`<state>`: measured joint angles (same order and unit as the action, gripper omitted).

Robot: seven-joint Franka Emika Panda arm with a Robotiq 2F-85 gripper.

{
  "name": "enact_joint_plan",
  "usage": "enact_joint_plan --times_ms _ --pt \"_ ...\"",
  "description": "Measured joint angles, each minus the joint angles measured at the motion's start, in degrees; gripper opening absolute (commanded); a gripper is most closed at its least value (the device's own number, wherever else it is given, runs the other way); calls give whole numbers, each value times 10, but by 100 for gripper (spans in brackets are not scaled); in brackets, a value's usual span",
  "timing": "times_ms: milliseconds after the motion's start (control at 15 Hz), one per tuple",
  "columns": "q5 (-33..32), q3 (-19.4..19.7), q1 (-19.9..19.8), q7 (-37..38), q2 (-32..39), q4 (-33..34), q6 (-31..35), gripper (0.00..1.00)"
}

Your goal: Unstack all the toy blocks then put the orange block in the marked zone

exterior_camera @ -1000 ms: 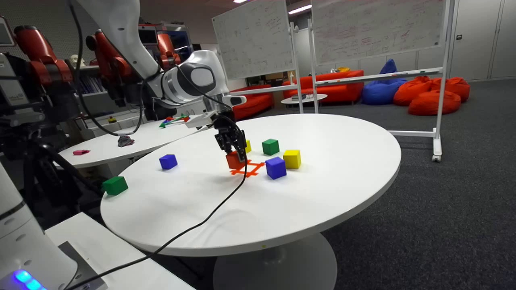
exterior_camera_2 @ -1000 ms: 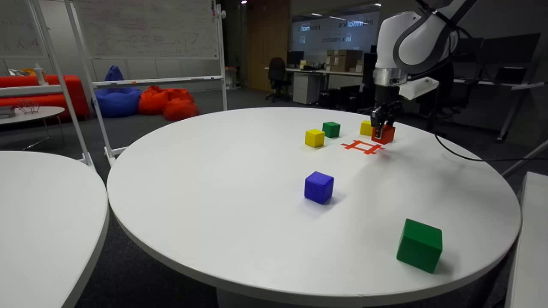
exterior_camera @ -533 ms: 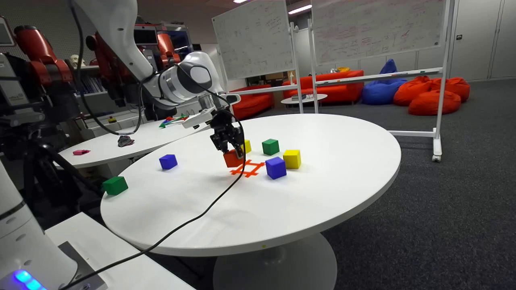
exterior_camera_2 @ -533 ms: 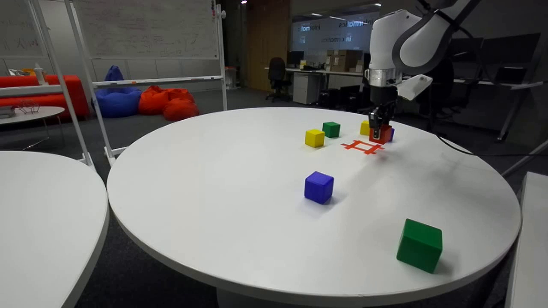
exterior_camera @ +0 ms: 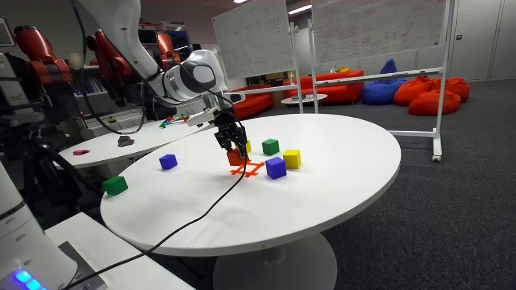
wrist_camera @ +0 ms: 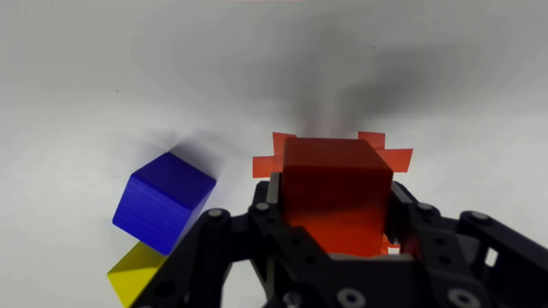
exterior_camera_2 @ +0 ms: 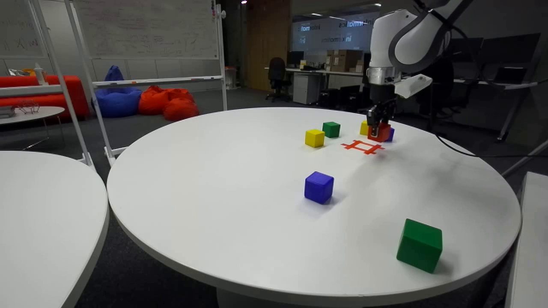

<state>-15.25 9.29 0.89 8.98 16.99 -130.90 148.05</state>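
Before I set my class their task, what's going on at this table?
A robot arm has the orange block gripped in its end effector. The block hangs above the round white table, at the marked zone and not yet set down; I can't tell whether it is squarely over it. The six other blocks, two green, two blue and two yellow, sit on the table, none stacked.

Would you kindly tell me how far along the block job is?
Done, it seems: the unstacking; the green blocks, blue blocks and yellow blocks stand singly on the table.
In hand: the gripper holds the orange block close to the marked zone, which it partly hides in the wrist view.
Left, probably: lowering and releasing it there, since it hangs above the table.
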Motion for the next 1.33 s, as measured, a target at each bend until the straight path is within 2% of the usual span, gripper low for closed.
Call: enact_joint_plan --times_ms 533,1333 --pt "44 -7 -12 -9 28 47 0 31" --pt "49 -15 -11 -7 50 78 0 31"
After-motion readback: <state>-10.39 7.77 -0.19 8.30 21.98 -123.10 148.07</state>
